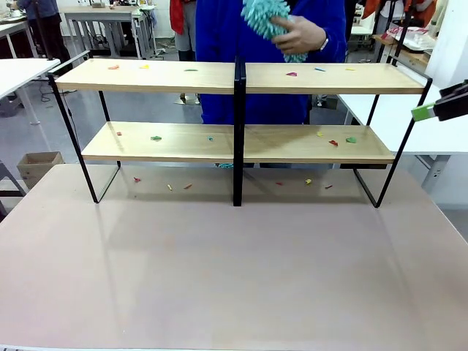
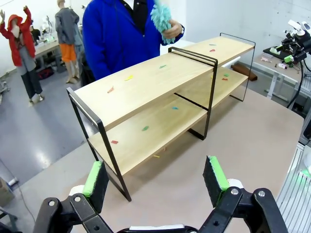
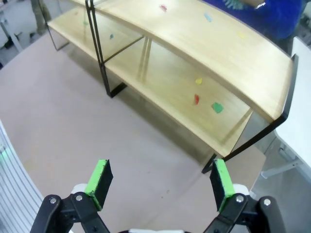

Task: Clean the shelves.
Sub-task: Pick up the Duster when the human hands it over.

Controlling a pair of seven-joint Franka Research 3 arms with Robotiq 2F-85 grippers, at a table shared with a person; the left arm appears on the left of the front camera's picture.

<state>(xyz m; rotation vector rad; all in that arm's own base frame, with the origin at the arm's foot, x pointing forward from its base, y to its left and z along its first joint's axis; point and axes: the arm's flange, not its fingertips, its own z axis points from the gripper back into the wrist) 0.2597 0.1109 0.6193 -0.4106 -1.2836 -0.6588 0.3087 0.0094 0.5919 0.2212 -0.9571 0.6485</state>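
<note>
The shelves (image 1: 168, 77) stand at the far side of the beige tabletop (image 1: 234, 278): two long light-wood boards in a thin black frame with a black centre post. Small coloured scraps (image 1: 156, 137) dot both boards. A person in blue stands behind the centre post, one hand (image 1: 298, 35) holding a teal fluffy duster (image 1: 265, 16) above the upper board. My left gripper (image 2: 155, 177) hangs open above the table before the shelves' (image 2: 160, 77) end. My right gripper (image 3: 159, 182) is open too, over the table near the other end of the shelves (image 3: 218, 48), and pokes in beside the frame (image 1: 428, 110).
More scraps (image 1: 187, 186) lie on the tabletop under the lower board. White tables flank the rack at the left (image 1: 18, 73) and right (image 1: 439, 135). A cardboard box (image 1: 38, 167) sits on the floor at the left. The near half of the tabletop is open room.
</note>
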